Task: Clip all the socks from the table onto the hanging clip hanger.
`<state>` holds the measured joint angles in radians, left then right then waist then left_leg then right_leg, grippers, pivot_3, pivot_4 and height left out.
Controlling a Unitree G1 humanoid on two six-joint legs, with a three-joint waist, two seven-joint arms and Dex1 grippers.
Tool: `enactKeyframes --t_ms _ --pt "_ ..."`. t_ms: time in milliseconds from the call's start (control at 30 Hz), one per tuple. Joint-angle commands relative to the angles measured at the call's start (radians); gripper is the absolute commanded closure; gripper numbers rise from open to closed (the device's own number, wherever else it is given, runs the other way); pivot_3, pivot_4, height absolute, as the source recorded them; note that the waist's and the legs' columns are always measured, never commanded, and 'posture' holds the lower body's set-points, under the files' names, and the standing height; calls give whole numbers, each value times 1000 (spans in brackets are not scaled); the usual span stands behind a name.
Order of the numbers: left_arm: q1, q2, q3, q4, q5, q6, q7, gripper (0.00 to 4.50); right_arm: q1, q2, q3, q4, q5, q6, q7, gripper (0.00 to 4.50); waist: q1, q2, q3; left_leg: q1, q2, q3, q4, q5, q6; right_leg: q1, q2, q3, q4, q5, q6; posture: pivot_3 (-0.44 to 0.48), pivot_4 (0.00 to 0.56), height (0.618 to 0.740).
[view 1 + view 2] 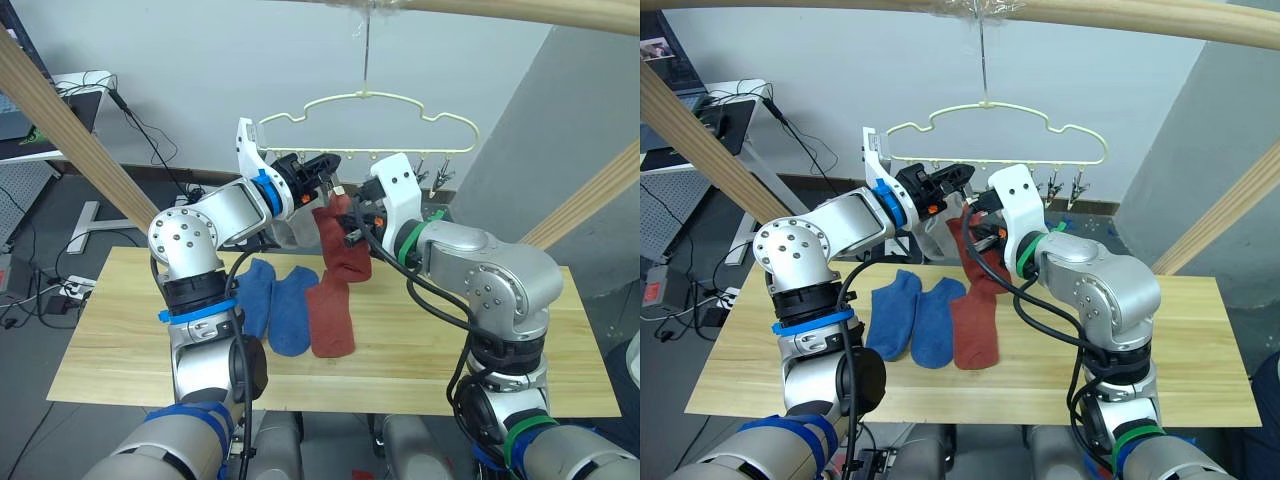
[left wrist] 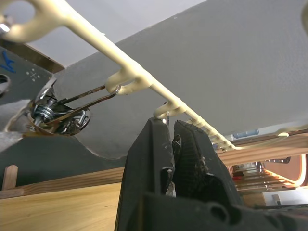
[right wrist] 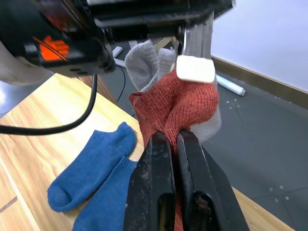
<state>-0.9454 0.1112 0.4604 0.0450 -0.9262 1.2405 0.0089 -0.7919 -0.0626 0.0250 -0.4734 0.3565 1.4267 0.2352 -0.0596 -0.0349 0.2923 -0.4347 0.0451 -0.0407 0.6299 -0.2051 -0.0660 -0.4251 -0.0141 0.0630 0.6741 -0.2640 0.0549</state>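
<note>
R claw point(image 3: 175, 139) clamped on a red sock point(image 1: 345, 250), held up just under the clip hanger point(image 1: 367, 108), above the surface point(image 1: 420, 340). L claw point(image 1: 332, 181) closed, pinching a metal clip point(image 2: 168, 115) on the hanger's bottom bar, right by the sock top. On the surface: two blue socks point(image 1: 275, 300) side by side, 2nd red sock point(image 1: 330, 318) touching them. Grey socks point(image 3: 144, 62) already hang behind the red one.

Two blue socks point(image 1: 275, 300) and one rust red sock point(image 1: 330, 320) lie on the desk point(image 1: 120, 350). A second rust red sock point(image 1: 345, 250) hangs held up. Two grey socks point(image 3: 144, 62) hang behind. One clip hanger point(image 1: 370, 110).
</note>
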Motion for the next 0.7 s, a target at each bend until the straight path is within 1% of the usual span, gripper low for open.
enactKeyframes --t_ms 33,267,300,333,367,400,467,500,700 --pt "-6 -1 -10 -33 -30 -8 -5 4386 -23 8 2 -5 14 -36 2 4467 0 0 0 0 0 0 0 0 0 0 0 0 0 0 0 -69 275 740" --pt "-1 9 -21 -35 -22 -21 -17 4386 -41 16 -2 22 15 -54 -2 4467 0 0 0 0 0 0 0 0 0 0 0 0 0 0 0 -69 276 740" --pt "0 12 -22 -33 -22 -23 -20 4036 -42 16 -3 23 14 -55 -2 4490 0 0 0 0 0 0 0 0 0 0 0 0 0 0 0 -69 276 740" --pt "0 14 -22 -31 -24 -23 -23 4036 -43 15 -3 25 14 -56 -2 4490 0 0 0 0 0 0 0 0 0 0 0 0 0 0 0 -69 276 740" --pt "0 15 -22 -29 -26 -22 -23 3593 -43 17 -6 27 15 -57 -3 4500 0 0 0 0 0 0 0 0 0 0 0 0 0 0 0 -69 276 740" --pt "0 15 -21 -29 -32 -15 -22 3424 -43 23 -13 29 19 -52 -2 4500 0 0 0 0 0 0 0 0 0 0 0 0 0 0 0 -66 275 740" --pt "1 16 -18 -32 -43 -5 -23 2763 -44 31 -24 30 26 -41 -1 3966 0 0 0 0 0 0 0 0 0 0 0 0 0 0 0 -66 275 740" --pt "1 17 -17 -33 -48 0 -23 2759 -44 31 -25 30 27 -38 1 3741 0 0 0 0 0 0 0 0 0 0 0 0 0 0 0 -66 275 740" --pt "7 29 -21 -50 -97 51 -33 2759 -42 19 -12 32 18 -41 -10 1633 0 0 0 0 0 0 0 0 0 0 0 0 0 0 0 -60 275 740"
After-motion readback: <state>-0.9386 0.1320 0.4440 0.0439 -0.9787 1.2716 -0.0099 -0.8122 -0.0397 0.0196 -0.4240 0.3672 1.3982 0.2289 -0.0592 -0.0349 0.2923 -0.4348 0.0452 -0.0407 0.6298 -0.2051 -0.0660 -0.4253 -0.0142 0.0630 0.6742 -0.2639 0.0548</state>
